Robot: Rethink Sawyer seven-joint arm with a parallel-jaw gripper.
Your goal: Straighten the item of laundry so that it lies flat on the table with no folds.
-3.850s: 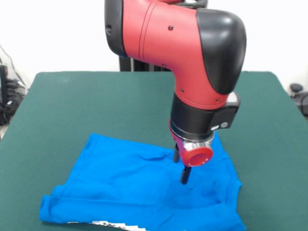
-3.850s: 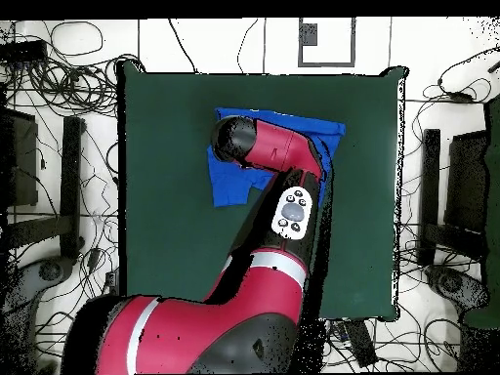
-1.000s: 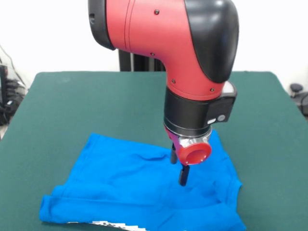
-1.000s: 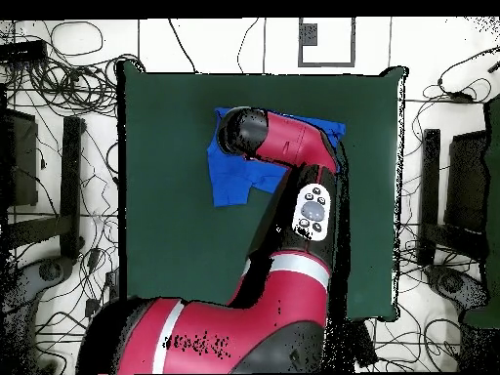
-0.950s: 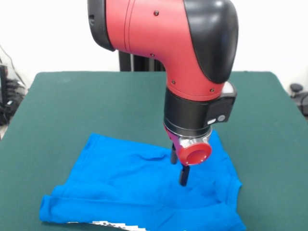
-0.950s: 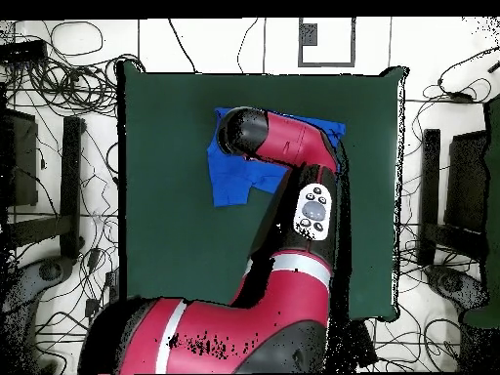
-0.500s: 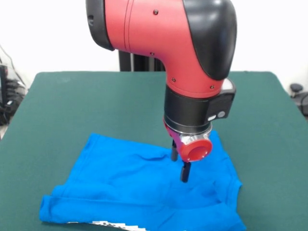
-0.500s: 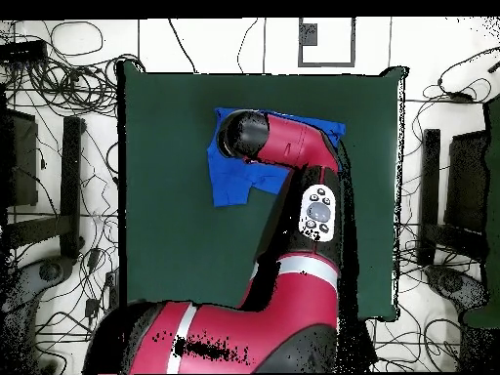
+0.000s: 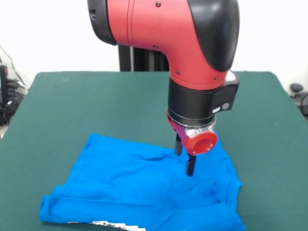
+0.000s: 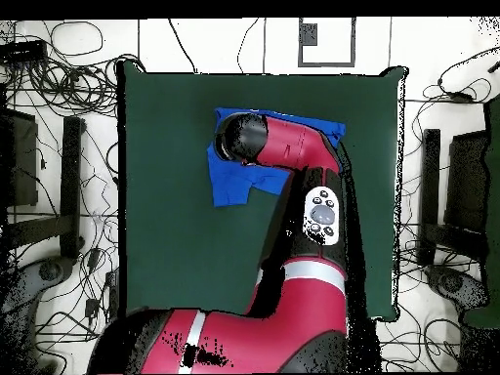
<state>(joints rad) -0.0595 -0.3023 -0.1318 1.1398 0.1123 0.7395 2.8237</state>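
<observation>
The bright blue T-shirt [image 9: 130, 187] lies plain side up on the dark green table [image 9: 72, 101], near its front edge. It is wrinkled, and a folded hem at the bottom shows a strip of white graphic [image 9: 108, 224]. My gripper [image 9: 184, 156] hangs just above the shirt's right half, open and empty, with both black fingers pointing down. In the overhead view the arm hides the gripper and much of the shirt [image 10: 228, 178]; a blue corner [image 10: 332, 127] sticks out on the right.
The shirt covers only a small part of the table [image 10: 166, 234]. Cables [image 10: 68, 88] and dark stands [image 10: 39, 186] ring the table on the floor. A dark square frame [image 10: 325, 41] lies beyond the far edge.
The gripper has shifted a little to the right and slightly up in the front view. The shirt has not moved.
</observation>
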